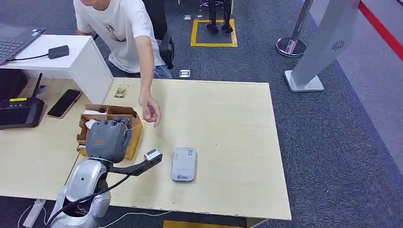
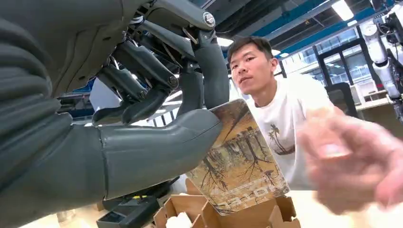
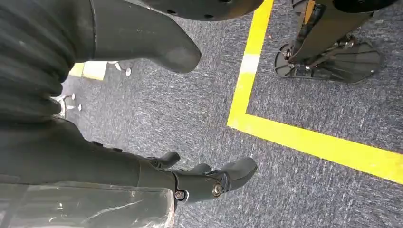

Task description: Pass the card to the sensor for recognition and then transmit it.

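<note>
Over cardboard box [image 1: 135, 124] near table's [image 1: 228, 109] left part, we see left hand [image 1: 108, 138] pinching card [image 2: 240, 159] between thumb and fingers; sensor [image 1: 183, 164] beside, broad bare tabletop rightward. Person's hand [image 1: 151, 110] near. Right hand [image 3: 142, 118] hangs above carpet, fingers apart, holding nothing.

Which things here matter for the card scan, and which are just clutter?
Job:
- card, pinched in the left hand
- grey sensor on the table
- cardboard box under the hand
- person's hand reaching in

Lying about:
- smartphone
- black router
- laptop
- second card at the far edge
- stanchion base
</note>
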